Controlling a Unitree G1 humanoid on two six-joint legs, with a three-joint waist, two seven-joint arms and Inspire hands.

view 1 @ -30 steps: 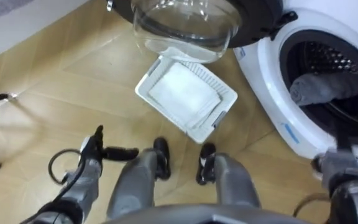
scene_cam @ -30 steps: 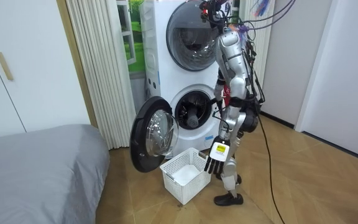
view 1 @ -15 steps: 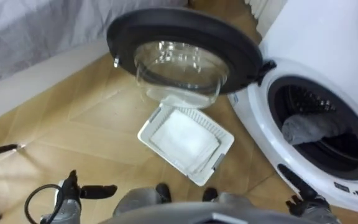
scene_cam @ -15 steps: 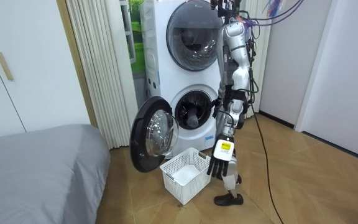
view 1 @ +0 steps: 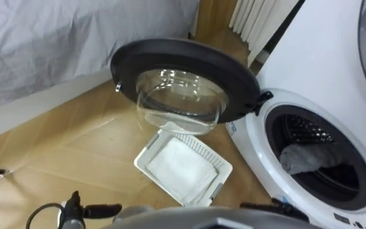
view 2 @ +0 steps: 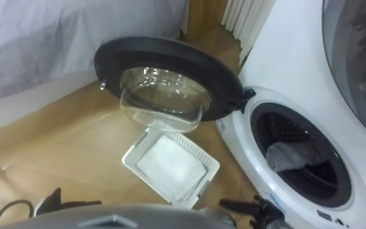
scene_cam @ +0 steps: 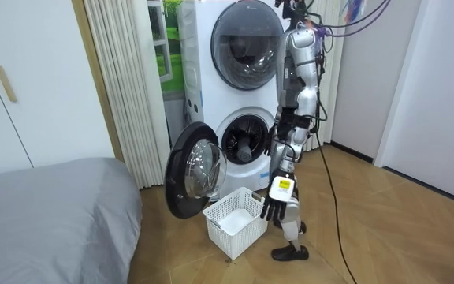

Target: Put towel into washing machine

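A soft grey towel (view 1: 307,158) lies crumpled in the round drum of the white washing machine (view 1: 316,57). In front of the machine sits a slatted plastic basket (view 1: 183,166). The left hand (scene_cam: 277,203) hangs with its fingers loosely spread. The right hand (view 1: 259,205) has straight fingers and is empty.

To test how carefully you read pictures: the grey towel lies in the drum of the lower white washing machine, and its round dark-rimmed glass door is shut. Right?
No: the round dark-rimmed glass door stands open, swung wide from the machine's front, as the left eye view shows. The grey towel does lie in the drum of the lower white washing machine.
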